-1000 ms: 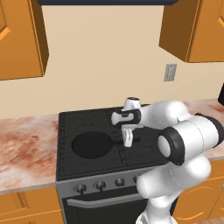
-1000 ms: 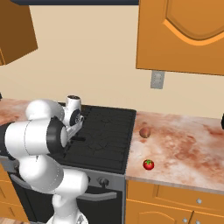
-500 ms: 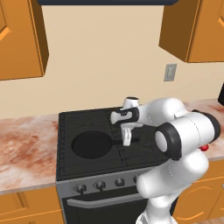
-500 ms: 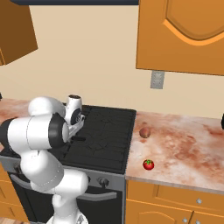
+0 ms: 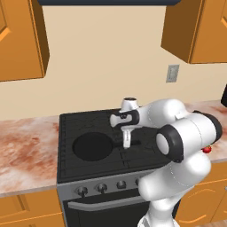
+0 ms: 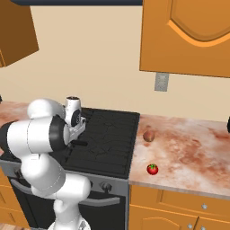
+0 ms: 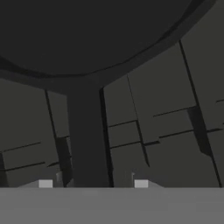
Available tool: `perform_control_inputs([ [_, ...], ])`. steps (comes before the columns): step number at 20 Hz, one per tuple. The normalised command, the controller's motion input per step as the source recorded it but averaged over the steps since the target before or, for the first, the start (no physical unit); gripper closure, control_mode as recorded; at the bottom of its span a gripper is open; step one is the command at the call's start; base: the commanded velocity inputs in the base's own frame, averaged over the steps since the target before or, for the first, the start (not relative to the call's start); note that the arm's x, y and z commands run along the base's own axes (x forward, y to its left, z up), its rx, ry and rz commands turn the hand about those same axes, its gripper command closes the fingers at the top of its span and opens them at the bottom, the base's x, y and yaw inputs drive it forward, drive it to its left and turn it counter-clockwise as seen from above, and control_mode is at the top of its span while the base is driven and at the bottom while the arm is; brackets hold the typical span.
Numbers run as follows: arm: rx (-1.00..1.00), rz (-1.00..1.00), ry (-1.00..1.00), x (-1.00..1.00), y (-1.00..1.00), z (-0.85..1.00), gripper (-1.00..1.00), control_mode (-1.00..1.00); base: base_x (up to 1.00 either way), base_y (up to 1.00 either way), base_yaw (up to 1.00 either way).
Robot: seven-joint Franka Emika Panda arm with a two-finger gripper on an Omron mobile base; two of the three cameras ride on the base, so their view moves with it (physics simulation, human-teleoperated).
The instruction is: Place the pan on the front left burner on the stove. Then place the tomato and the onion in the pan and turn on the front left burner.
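The flat round all-black frying pan [image 5: 92, 146] now lies on the front left burner [image 5: 84, 156] of the black four-burner stove [image 5: 75, 122], its long straight handle running toward three o'clock in the left base view. What has just changed is the grip: a moment ago the two-finger gripper [image 5: 126, 143] was clenched on that handle, and now its jaws stand apart on either side of it. In the hand view the handle [image 7: 85, 135] runs between the two finger tips [image 7: 45, 183] with a gap at each flank, so the pan is released and rests on the grate by itself.

That reads as the first step done. Two things remain on the mottled pinkish-brown counter [image 6: 193, 143], at about three o'clock from the stove: the small brownish-pink onion [image 6: 148, 135] near the stove's edge, and the small bright red tomato [image 6: 152, 169] toward the counter's front edge, at about five o'clock from the onion. Both are well apart from the pan. The round dark knobs [image 5: 101, 187] on the grey front panel look untouched, so the burner is probably not yet on.
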Motion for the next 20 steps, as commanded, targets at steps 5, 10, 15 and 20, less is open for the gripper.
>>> perform_control_inputs([
  [5, -0.06, -0.01, 0.0, -0.08, 0.0, 0.15, -1.0, -1.0, 0.0, 0.0, 0.0],
  [10, -0.02, 0.0, 0.0, -0.13, -0.01, 0.27, -1.0, -1.0, 0.0, 0.0, 0.0],
  [15, 0.0, -0.03, 0.0, -0.07, -0.11, 0.32, -1.0, -1.0, 0.0, 0.0, 0.0],
  [20, 0.0, -0.15, 0.01, 0.0, -0.28, 0.15, -1.0, -1.0, 0.0, 0.0, 0.0],
])
